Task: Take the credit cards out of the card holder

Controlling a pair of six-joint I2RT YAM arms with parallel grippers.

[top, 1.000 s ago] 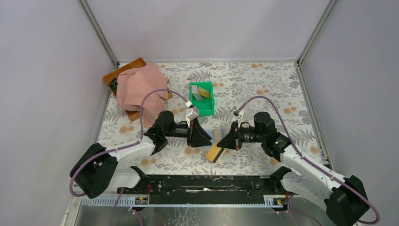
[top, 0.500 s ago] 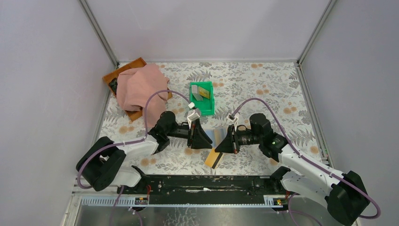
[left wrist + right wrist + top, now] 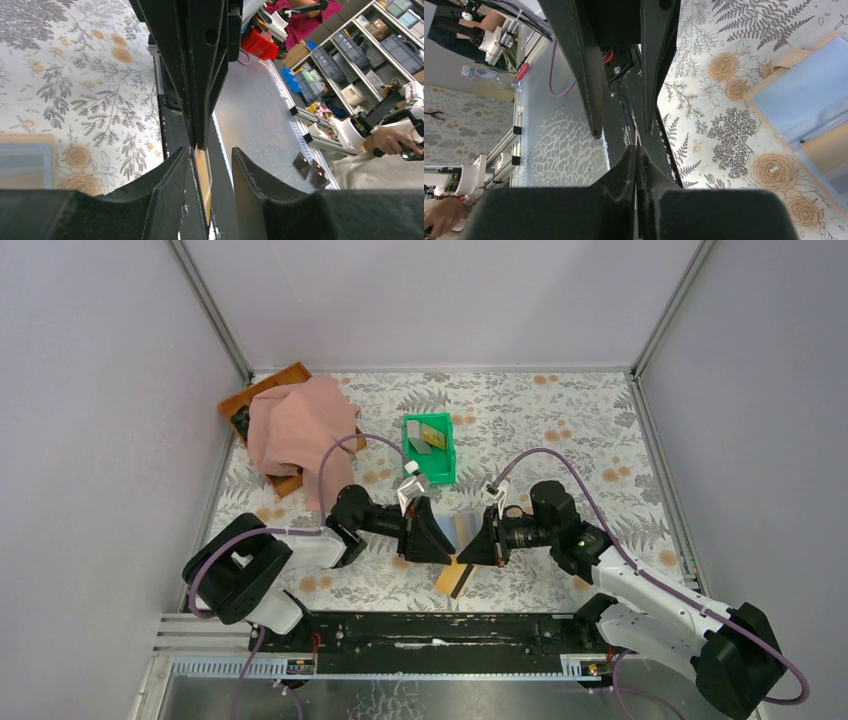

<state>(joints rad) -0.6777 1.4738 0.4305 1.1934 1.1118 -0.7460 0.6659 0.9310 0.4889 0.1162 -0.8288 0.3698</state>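
From the overhead view I have both arms reaching in toward each other at the centre of the frame, their tips nearly meeting over the floral table (image 3: 560, 430). The right gripper (image 3: 636, 150) is pinched fully together, and in the left wrist view its tip meets the top edge of the yellow card (image 3: 455, 578) - I read that as a grip on the card's edge. The card, with its dark stripe, hangs toward the lower centre of the overhead frame, clear of the holder.

The left gripper (image 3: 210, 152) stands partly apart, one finger on each side of that card. I see a thin gap on one side and a wider one on the other, so it straddles the card without clamping it.

The card holder (image 3: 809, 100) lies open and flat on the table, pale blue side up, just above the two tips in the overhead view.

Further up the frame sits the green bin (image 3: 436, 478) with more cards (image 3: 432, 437) inside. At upper left a pink cloth (image 3: 300, 425) is draped over a brown tray (image 3: 262, 392).
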